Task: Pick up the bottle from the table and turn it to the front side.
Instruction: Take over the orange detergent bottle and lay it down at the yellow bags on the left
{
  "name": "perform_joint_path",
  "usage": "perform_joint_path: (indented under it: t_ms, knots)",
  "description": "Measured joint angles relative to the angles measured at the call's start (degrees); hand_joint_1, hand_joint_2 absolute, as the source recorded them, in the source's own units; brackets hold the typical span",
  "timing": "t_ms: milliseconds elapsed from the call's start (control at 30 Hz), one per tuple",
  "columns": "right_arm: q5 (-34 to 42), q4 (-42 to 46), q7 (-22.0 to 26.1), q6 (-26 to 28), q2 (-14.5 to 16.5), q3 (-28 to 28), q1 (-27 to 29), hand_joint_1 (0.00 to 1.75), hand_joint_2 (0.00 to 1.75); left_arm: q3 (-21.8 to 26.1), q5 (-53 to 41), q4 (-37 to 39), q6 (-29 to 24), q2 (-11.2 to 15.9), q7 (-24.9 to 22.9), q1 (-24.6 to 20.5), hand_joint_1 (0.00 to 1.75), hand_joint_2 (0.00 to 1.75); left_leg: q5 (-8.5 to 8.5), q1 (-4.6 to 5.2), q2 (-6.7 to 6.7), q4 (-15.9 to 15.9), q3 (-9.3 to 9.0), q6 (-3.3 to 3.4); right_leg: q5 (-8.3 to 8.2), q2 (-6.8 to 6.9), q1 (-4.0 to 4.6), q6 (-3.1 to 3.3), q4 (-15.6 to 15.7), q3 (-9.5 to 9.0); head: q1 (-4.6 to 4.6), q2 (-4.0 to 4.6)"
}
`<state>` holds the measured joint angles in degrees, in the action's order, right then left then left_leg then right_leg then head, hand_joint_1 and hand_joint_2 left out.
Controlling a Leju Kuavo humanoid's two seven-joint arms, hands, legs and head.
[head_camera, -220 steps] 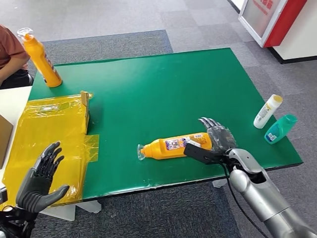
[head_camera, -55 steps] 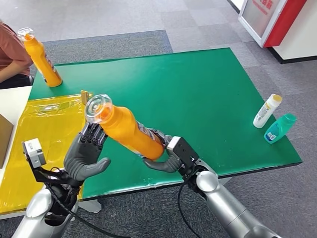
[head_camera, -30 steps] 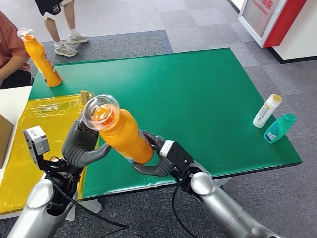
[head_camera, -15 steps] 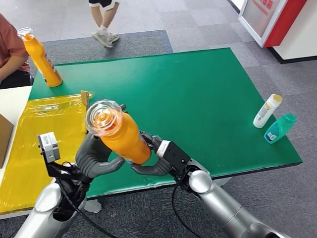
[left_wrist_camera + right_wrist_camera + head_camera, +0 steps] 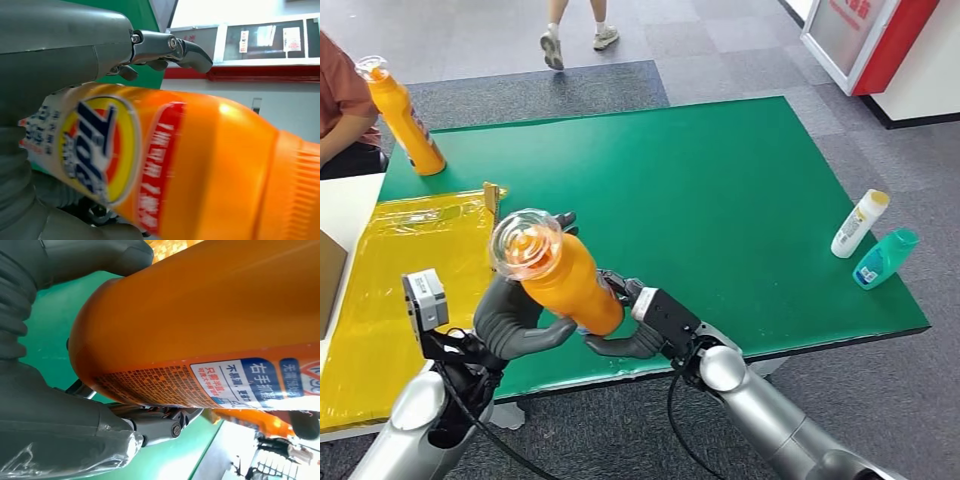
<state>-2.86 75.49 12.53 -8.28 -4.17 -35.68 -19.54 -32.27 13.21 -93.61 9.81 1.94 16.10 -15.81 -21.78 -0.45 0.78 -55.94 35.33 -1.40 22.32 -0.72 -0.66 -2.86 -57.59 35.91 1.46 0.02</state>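
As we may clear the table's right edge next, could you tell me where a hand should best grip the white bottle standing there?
Grip the white bottle around its mid-body from the side: it stands upright, the teal bottle close on one side.

Both arms are smooth silver tubes with rounded joint housings, and a black cable loops beside each forearm up to the wrist. The left hand (image 5: 518, 315) is dark grey with a thick matte thumb and darker segmented fingers, and a small white-and-grey box sits on a black bracket at its wrist; the right hand (image 5: 626, 318) carries a black block with a white end. Up close, the wrists wear grey ribbed covers, and bright metal finger links show small screws.
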Motion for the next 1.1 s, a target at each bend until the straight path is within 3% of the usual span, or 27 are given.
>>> perform_joint_path:
  t_ms: [167, 300, 800, 933, 1100]
  knots:
    - [-2.35, -0.85, -1.15, 0.95, 0.0, -1.25, -0.1, 1.75, 1.75, -0.02, -2.12, 0.0, -1.45, -0.02, -0.24, -0.28, 0.07, 1.75, 0.0, 0.0, 0.0, 0.0, 0.0, 0.0, 0.0, 0.0, 0.0, 0.0, 0.0, 0.0, 0.01, 0.0]
    - [-3.78, -1.9, -1.86, 2.02, 0.0, -1.69, -0.5, 1.75, 1.75, -0.02, -4.13, -0.02, -2.4, -0.02, -0.35, -0.5, 1.75, 1.75, 0.0, 0.0, 0.0, 0.0, 0.0, 0.0, 0.0, 0.0, 0.0, 0.0, 0.0, 0.0, 0.01, 0.0]
    - [-5.53, -2.86, -2.04, 2.81, 0.02, -2.4, -0.93, 1.75, 1.75, -0.07, -6.34, -0.02, -3.46, 0.05, -0.56, -0.56, 1.75, 1.75, 0.0, 0.0, 0.0, 0.0, 0.0, 0.0, 0.0, 0.0, 0.0, 0.0, 0.0, 0.0, 0.01, 0.0]
    - [-5.55, -2.84, -2.04, 2.91, 0.02, -2.4, -0.93, 1.66, 1.75, -0.06, -5.81, -0.02, -3.45, 0.1, -0.56, -0.55, 1.75, 1.75, 0.0, 0.0, 0.0, 0.0, 0.0, 0.0, 0.0, 0.0, 0.0, 0.0, 0.0, 0.0, 0.01, 0.0]
    - [-5.56, -2.85, -2.04, 3.02, 0.02, -2.39, -0.93, 1.71, 1.75, -0.06, -5.23, -0.02, -3.4, 0.16, -0.56, -0.54, 1.75, 1.75, 0.0, 0.0, 0.0, 0.0, 0.0, 0.0, 0.0, 0.0, 0.0, 0.0, 0.0, 0.0, 0.01, 0.0]
